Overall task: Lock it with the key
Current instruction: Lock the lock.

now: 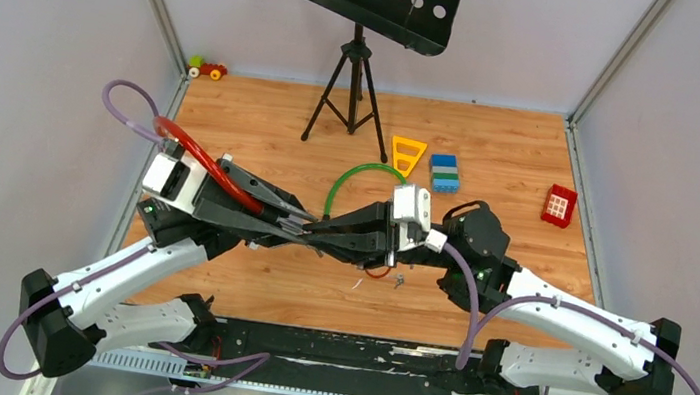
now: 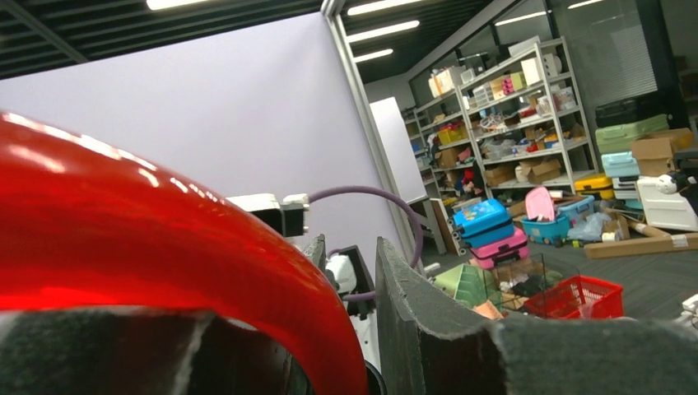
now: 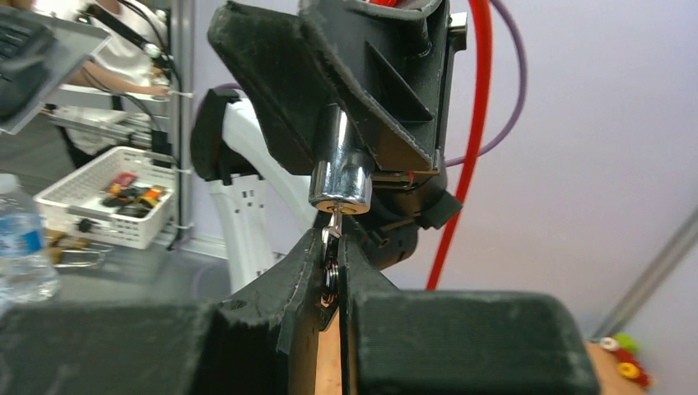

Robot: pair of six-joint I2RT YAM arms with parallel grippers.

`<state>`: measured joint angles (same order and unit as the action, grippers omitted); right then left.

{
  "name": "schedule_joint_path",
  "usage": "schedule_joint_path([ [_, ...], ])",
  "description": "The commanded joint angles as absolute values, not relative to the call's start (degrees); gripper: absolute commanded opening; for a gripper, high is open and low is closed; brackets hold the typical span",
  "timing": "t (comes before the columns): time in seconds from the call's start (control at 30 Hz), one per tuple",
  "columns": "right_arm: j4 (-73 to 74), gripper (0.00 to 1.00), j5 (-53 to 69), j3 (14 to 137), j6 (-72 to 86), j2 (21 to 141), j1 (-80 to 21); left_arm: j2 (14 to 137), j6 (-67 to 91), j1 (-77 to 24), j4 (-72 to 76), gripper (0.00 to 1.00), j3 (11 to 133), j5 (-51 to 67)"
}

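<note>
Right wrist | right gripper [image 3: 333, 276] pinched on key [image 3: 331, 245] | key tip in keyhole under lock cylinder [image 3: 339, 177] | left gripper [image 3: 346, 115] clamps lock cylinder

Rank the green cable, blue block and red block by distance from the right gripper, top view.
1. Green cable, arching just behind the right gripper.
2. Blue block, farther back, to the right.
3. Red block, far right.

pale lilac walls [image 1: 35, 18] enclose a wooden tabletop [image 1: 492, 155].
</note>
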<state>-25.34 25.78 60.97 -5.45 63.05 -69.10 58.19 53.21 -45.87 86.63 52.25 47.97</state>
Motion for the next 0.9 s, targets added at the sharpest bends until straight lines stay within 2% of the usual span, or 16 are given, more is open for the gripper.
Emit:
schedule_joint_path([
  [0.0,-27.19,0.00,33.95,64.09,10.20,64.85,-65.57,57.82,56.49,-46.41,91.93,0.00,54.99,53.45],
  [0.23,-36.52,0.00,40.25,63.22,29.27,67.96,-59.41,57.89,56.94,-46.41,91.93,0.00,55.10,54.24],
  [0.57,-52.03,0.00,45.57,62.27,51.27,74.14,-55.55,58.13,57.07,-46.41,91.93,0.00,55.45,55.06],
  [0.87,-56.63,0.00,48.59,62.75,60.34,78.55,-53.49,57.87,57.21,-46.41,91.93,0.00,55.22,55.53],
])
